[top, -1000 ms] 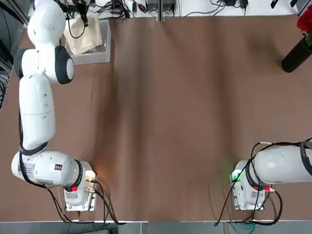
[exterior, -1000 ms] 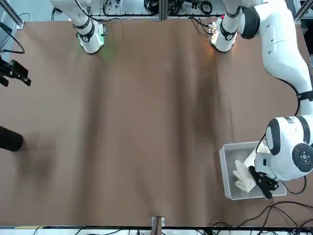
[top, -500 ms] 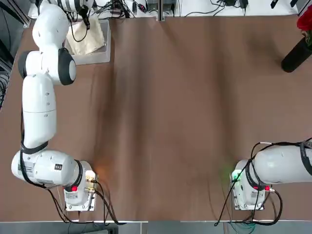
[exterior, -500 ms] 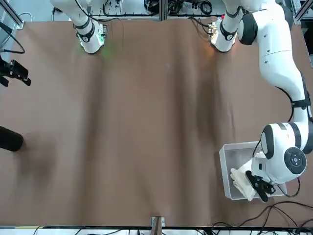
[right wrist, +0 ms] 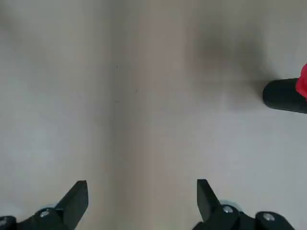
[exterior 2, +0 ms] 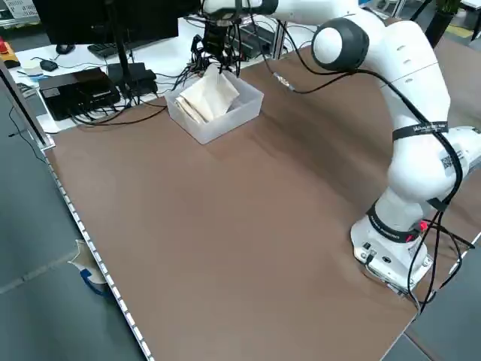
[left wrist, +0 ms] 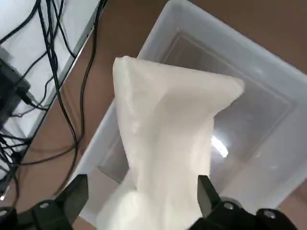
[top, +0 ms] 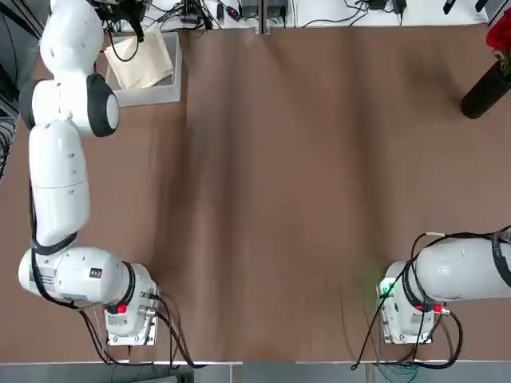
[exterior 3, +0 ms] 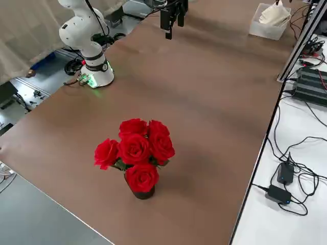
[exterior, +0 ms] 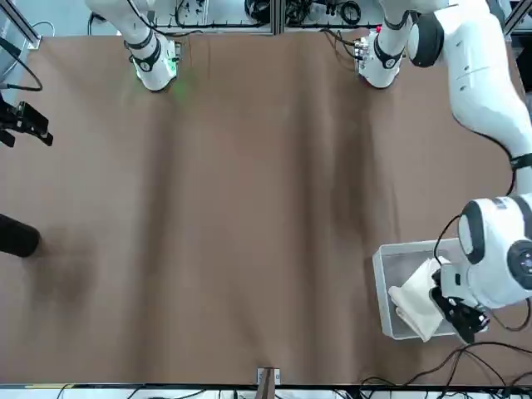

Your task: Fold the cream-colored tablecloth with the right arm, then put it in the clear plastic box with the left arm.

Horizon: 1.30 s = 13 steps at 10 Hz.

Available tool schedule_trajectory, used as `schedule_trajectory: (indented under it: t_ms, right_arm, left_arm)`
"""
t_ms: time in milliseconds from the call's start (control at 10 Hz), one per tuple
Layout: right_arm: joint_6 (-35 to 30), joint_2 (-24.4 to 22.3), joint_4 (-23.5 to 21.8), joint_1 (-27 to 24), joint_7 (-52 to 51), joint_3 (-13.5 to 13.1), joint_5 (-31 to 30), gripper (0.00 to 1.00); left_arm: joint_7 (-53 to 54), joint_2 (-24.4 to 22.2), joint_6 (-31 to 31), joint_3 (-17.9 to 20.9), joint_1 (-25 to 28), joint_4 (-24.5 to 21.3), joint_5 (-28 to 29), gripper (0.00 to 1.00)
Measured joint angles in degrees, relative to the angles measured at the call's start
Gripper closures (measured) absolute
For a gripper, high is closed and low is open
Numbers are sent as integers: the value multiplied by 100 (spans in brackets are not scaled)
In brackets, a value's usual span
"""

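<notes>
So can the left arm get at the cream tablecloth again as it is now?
Likely yes: the left hand is open over the clear plastic box, and nothing covers the cream tablecloth.

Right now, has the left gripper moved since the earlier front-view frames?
Yes. In the front view, the left gripper has shifted toward the picture's right, judged against the fixed rim of the clear plastic box.
</notes>
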Motion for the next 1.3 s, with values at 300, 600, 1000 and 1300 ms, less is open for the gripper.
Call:
schedule_trajectory:
  t_ms: [300,600,1000,1300]
  right_arm:
    - [2,0,-2,0,0,0,0,0]
    - [4,0,-3,0,0,2,0,0]
    - [5,-1,-5,0,0,4,0,0]
    - [5,-1,-5,0,0,4,0,0]
  left_arm:
    - [-1492,-786,-432,-203,4,-476,-123,0]
    - [-3544,-1869,-1098,-349,13,-1058,-126,0]
    - [-4794,-3421,-1765,-691,245,-2073,-47,0]
    - [-5602,-4646,-1775,-1055,423,-3236,-38,1]
